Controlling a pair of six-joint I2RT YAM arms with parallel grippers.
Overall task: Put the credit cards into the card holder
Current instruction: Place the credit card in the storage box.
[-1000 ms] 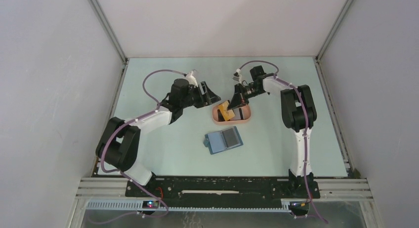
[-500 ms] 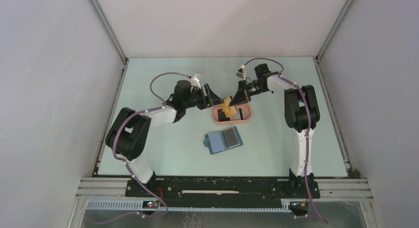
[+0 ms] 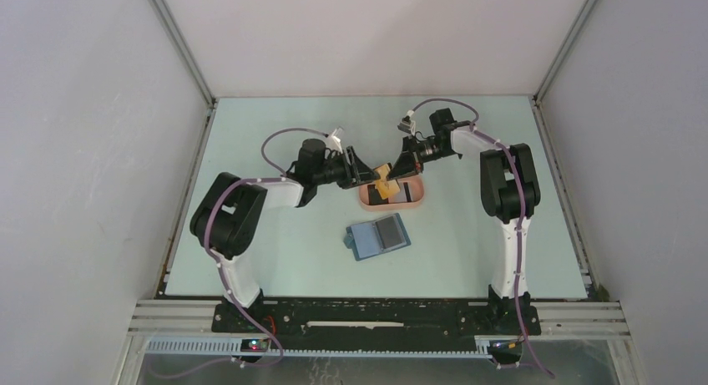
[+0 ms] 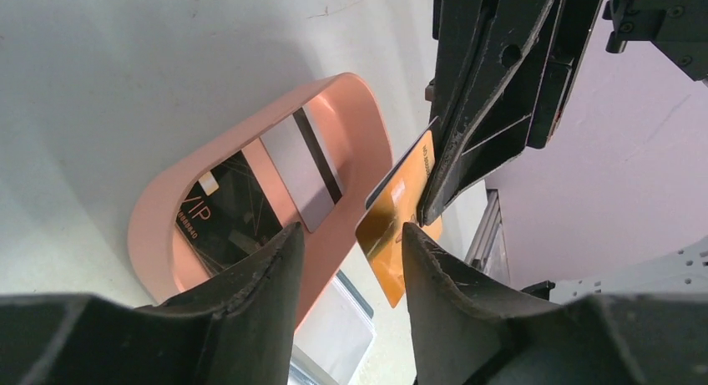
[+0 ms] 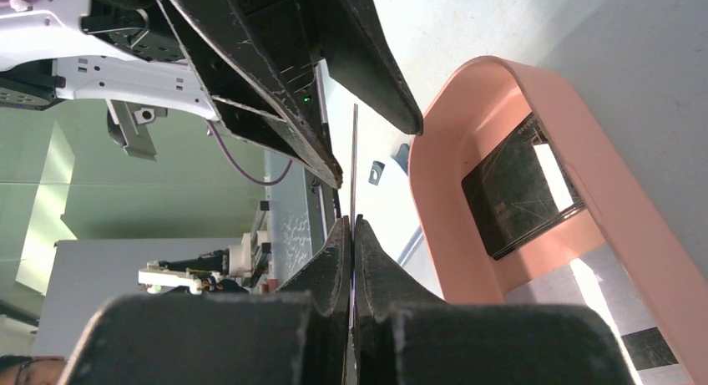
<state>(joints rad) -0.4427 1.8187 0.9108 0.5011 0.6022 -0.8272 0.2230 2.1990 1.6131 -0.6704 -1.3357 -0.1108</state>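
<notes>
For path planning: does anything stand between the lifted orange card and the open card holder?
Nothing visible does: the right gripper holds the orange card above the tray; only table lies before the card holder.

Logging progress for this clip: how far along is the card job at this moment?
Done: one grey card lies on the open card holder; whether slotted is unclear. In hand: the right gripper is shut on the orange card above the pink tray, the left gripper open around it, seemingly a handover. Left: that card, plus the black card and silver card in the tray.
</notes>
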